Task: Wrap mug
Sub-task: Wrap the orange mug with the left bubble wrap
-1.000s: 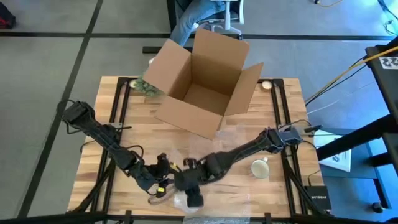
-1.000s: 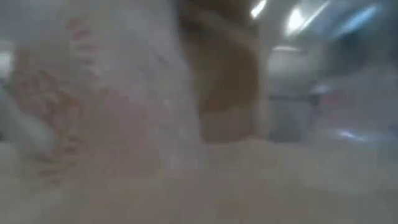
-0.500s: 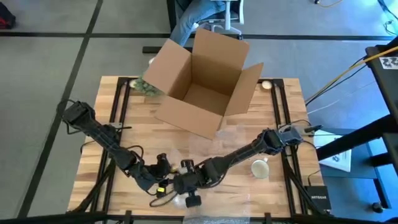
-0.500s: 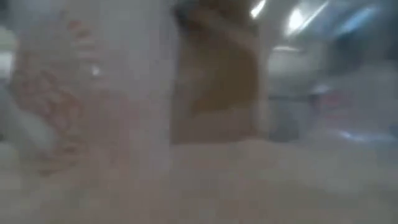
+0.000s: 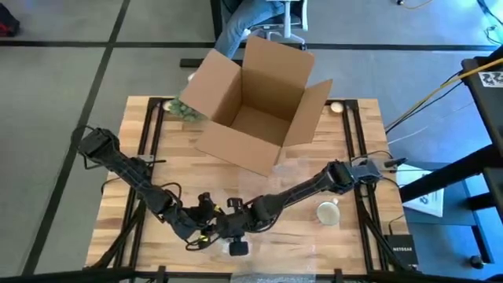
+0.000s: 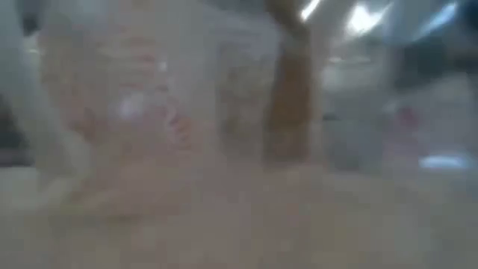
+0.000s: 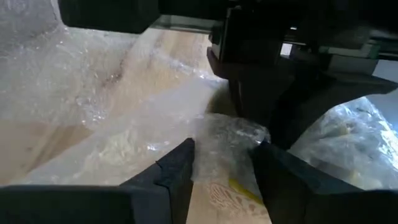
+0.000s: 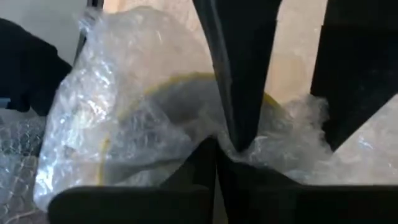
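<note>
A bundle of clear bubble wrap with a yellow-rimmed mug showing through it lies near the table's front edge. Both grippers meet there. My left gripper comes from the left and has a wad of the wrap between its fingers. My right gripper comes from the right, its fingers shut on the wrap right beside the left one. More wrap spreads flat on the wood. The low view shows only blurred wrap close before it. My left gripper has a bunched wad of the wrap pinched between its two fingers, several layers crumpled together. The fingers come slanting down from the table's left. The bundle rests on the table. My right gripper pinches a crumpled fold of the wrap between its shut fingers, at the bundle's edge next to the left gripper's fingers. It comes low from the table's right. The wrapped mug lies on the table beyond the fingers.
An open cardboard box stands at the table's far middle, with a greenish object beside its left flap. A bare cream mug stands at the right front. A small round thing lies at the far right.
My right gripper has moved from the front edge toward the table's left and a little farther in, up against my left gripper, drawing the wrap with it. In the low view the wrapped bundle now spreads wider across the picture.
</note>
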Tool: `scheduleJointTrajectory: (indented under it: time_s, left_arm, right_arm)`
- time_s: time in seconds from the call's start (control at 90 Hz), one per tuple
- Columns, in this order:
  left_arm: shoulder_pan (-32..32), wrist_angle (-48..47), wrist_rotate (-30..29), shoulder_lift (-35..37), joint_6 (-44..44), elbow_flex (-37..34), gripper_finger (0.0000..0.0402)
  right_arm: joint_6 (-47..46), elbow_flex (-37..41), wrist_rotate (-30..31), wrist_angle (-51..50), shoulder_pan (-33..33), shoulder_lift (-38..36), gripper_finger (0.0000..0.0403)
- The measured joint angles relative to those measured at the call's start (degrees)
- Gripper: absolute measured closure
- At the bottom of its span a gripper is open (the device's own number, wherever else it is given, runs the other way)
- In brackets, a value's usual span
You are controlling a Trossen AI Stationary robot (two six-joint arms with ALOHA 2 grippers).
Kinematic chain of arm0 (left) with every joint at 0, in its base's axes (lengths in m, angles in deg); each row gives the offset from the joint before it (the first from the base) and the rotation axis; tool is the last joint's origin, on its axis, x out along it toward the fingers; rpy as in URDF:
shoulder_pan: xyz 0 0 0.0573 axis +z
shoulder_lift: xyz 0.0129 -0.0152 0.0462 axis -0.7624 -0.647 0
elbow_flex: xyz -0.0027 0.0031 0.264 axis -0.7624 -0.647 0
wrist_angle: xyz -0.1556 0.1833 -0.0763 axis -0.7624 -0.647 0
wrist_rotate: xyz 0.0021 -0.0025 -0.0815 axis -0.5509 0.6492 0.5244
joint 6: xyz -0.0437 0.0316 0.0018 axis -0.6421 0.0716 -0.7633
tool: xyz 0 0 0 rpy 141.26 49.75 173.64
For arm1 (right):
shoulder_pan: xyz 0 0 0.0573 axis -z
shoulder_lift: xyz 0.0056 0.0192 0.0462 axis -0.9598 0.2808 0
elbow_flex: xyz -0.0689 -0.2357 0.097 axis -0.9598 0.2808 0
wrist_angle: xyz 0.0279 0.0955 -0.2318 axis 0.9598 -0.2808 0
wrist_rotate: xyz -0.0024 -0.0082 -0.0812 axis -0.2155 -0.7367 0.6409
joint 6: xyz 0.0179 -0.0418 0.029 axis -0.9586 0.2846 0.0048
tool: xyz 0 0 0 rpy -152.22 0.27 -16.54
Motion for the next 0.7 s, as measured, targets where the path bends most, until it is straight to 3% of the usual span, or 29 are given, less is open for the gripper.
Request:
scheduleJointTrajectory:
  time_s: [0.311,0.5,0.7]
  left_arm:
    - [-4.33,-3.62,2.39,9.25,1.47,1.22,0.026]
    - [-5.27,-0.23,1.48,7.47,2.42,1.26,0.026]
    - [-2.08,0.32,-0.81,1.18,0.08,1.23,0.026]
  right_arm:
    - [-0.56,-0.28,1.52,0.36,0.08,0.43,0.0402]
    - [-0.19,-0.33,3.12,0.68,0.08,0.44,0.0402]
    - [-0.12,-0.37,3.46,1.03,0.08,0.43,0.0402]
